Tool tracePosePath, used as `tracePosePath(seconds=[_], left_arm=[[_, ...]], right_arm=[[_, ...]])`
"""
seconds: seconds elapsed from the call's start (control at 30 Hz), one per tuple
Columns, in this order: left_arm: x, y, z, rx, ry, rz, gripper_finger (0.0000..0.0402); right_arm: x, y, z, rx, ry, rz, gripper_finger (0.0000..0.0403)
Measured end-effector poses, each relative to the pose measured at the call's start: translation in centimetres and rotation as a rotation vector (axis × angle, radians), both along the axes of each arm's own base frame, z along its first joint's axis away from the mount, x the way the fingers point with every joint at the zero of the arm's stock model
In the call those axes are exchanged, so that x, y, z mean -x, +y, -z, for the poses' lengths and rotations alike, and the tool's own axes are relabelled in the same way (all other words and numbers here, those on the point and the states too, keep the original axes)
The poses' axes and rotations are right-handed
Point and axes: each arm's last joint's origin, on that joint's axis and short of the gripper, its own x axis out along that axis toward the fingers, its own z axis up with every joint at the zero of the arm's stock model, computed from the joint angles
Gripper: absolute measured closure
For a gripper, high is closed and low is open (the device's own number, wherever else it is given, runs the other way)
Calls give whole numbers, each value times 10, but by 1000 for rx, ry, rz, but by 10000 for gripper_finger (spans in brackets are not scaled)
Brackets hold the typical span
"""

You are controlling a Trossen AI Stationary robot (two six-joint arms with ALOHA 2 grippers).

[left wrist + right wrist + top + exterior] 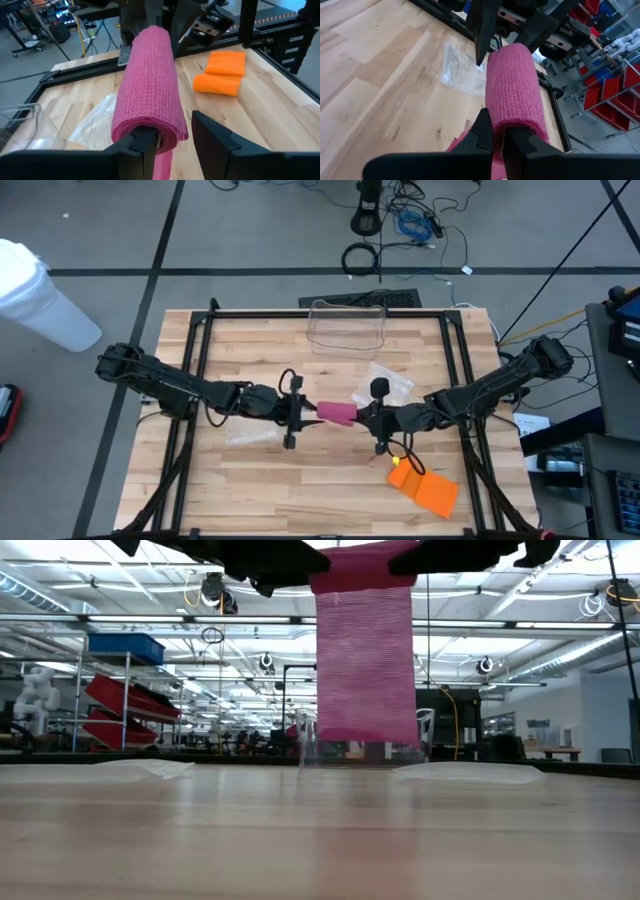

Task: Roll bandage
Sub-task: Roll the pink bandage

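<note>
A pink bandage roll is held in the air above the middle of the wooden table, between the two grippers, which meet end to end over the centre. The right gripper is clamped on a thin loose flap at one end of the roll — its fingers are pressed tight onto the fabric, with almost no gap left between them. The left gripper is set at the other end with its fingers parted; one finger is tucked against the roll's end, while the other stands clear beside it, so no firm grip is shown there. In the low view a loose length of the pink fabric is seen hanging straight down from the roll, its lower edge ending above the tabletop. On the table near the right arm an orange bandage is laid, partly unrolled. Crumpled clear plastic wrappers are seen beside the grippers, and a clear plastic container is placed at the far edge of the table.
</note>
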Motion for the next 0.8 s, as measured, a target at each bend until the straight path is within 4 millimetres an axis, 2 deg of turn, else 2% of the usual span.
tracePosePath(seconds=[0.17, 0.4, 0.67, 0.8], left_arm=[[0, 0, 0, -55, -5, 14, 319], [0, 0, 0, -76, -6, 22, 383], [1, 0, 2, -148, 10, 38, 377], [1, 0, 3, -191, 23, 44, 378]], right_arm=[[0, 0, 0, -9, 2, -6, 398], [0, 0, 1, -113, -9, 18, 388], [0, 0, 2, -290, -36, 89, 364], [-1, 0, 2, -368, -36, 67, 354]])
